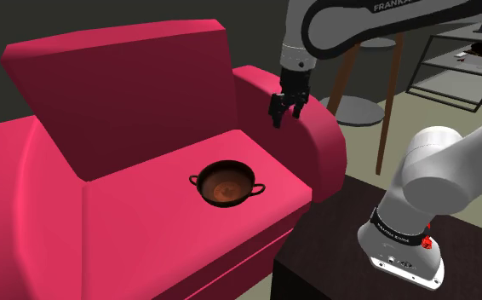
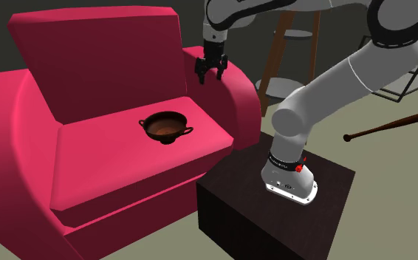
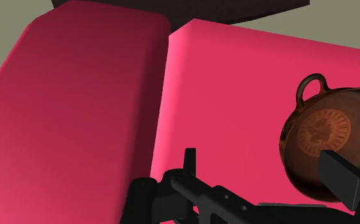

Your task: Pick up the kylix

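Black end effector [image 1: 286, 119] hangs with its two fingers [image 1: 276, 113] pointing down. The fingers stand apart and nothing is between them, so it is let go and empty. It is over the fat armrest [image 1: 320, 128] on the shoulder view's right side of a big pink-red soft armchair [image 1: 103, 128].

The white arm [image 1: 452, 166] with dark joints goes up from its base, bends high over, and comes down to the wrist. White letters on the top part of the arm read "FRANKA" [image 1: 393, 7]. A black band near the base has small white writing, too small to read. The base sits on a dark box stand [image 2: 237, 199] just beside the armchair's front.

The dark brown round kylix [image 1: 226, 183], a shallow bowl with two small loop handles, sits upright on the armchair's flat seat [image 1: 146, 222]. It is apart from the end effector, lower and toward the shoulder view's left. In the wrist view a round pattern shows inside the bowl.

Behind the arm stands a stool [image 1: 354, 106] with brown legs. A wire shelf [image 1: 461, 60] is farther back. A dark bat [image 2: 385, 127] lies on the grey floor [image 2: 392, 170].
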Controlling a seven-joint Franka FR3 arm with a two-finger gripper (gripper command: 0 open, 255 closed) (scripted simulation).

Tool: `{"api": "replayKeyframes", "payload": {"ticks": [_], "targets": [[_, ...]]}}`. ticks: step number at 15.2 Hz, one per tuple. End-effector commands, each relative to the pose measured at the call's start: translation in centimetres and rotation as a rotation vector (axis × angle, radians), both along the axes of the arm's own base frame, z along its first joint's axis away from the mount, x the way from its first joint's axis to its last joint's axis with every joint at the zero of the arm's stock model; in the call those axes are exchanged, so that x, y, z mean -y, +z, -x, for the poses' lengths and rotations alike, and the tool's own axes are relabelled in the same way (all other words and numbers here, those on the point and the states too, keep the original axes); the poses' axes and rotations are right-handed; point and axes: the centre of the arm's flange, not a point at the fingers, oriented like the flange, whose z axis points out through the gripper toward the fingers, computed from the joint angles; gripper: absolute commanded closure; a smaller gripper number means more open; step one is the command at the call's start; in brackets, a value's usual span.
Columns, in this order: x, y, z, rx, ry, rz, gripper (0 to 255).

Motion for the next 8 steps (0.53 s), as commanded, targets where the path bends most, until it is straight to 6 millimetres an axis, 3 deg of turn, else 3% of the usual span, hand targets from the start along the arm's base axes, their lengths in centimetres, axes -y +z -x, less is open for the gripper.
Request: {"api": "replayKeyframes", "payload": {"ticks": [1,8], "targets": [[-0.8,-1.9,-1.4,0.004,-0.008,-0.025,0],[-3.8,-8.7,-6.2,0.008,-0.029,-0.109,0]]}}
